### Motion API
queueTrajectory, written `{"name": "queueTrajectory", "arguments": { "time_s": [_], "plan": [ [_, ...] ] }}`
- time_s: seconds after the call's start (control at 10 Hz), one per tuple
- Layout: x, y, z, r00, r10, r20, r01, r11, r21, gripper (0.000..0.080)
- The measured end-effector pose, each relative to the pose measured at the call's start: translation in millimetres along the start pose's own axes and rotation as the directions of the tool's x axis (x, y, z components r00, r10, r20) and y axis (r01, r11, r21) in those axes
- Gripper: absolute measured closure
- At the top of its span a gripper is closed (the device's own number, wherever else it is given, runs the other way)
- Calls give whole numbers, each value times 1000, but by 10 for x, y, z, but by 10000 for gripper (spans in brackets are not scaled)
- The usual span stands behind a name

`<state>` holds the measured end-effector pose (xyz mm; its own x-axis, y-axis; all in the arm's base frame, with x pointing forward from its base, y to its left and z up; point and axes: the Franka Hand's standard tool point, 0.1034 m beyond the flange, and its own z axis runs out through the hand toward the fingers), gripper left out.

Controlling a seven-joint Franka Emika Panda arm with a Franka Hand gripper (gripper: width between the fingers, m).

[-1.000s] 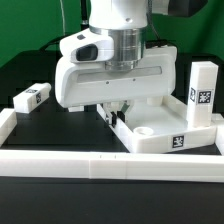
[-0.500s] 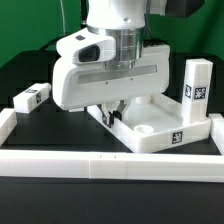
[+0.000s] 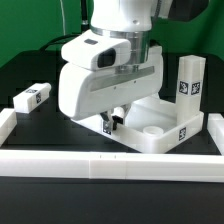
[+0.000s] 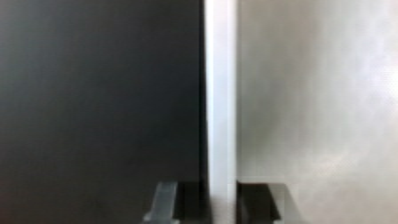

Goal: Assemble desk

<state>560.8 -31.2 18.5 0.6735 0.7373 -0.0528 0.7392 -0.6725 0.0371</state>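
pincer [image 3: 114,122] — clamped on the rim of the tabletop [image 3: 165,135] | tabletop on the black desk [image 3: 50,125] just beside the barrier wall [image 3: 90,166], toward the exterior view's right | leg [image 3: 187,82] — upright at its far corner

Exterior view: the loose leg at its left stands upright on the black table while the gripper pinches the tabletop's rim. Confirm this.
Wrong in one respect: the exterior view shows the loose leg at its left lying flat on the black table, not upright. The gripper does pinch the tabletop by its rim.
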Motion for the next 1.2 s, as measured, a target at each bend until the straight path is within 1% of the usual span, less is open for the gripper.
{"name": "queueTrajectory", "arguments": {
  "time_s": [0.1, 0.2, 0.3, 0.6, 0.7, 0.9, 1.0, 1.2],
  "plan": [
    [76, 0, -9, 998, -65, 6, 65, 998, -3, 739],
    [137, 34, -32, 977, -212, 22, 212, 977, 9, 739],
    [106, 49, -20, 976, -218, 23, 217, 976, 6, 739],
    [50, 89, -13, 913, -405, 51, 405, 914, 5, 739],
    [119, 61, -11, 902, -428, 55, 429, 904, 2, 739],
    [386, 45, -75, 881, -469, 53, 470, 883, 6, 739],
    [471, 53, -87, 878, -477, 48, 477, 879, 3, 739],
    [438, 63, -71, 880, -472, 50, 473, 881, 6, 739]
  ]
}}
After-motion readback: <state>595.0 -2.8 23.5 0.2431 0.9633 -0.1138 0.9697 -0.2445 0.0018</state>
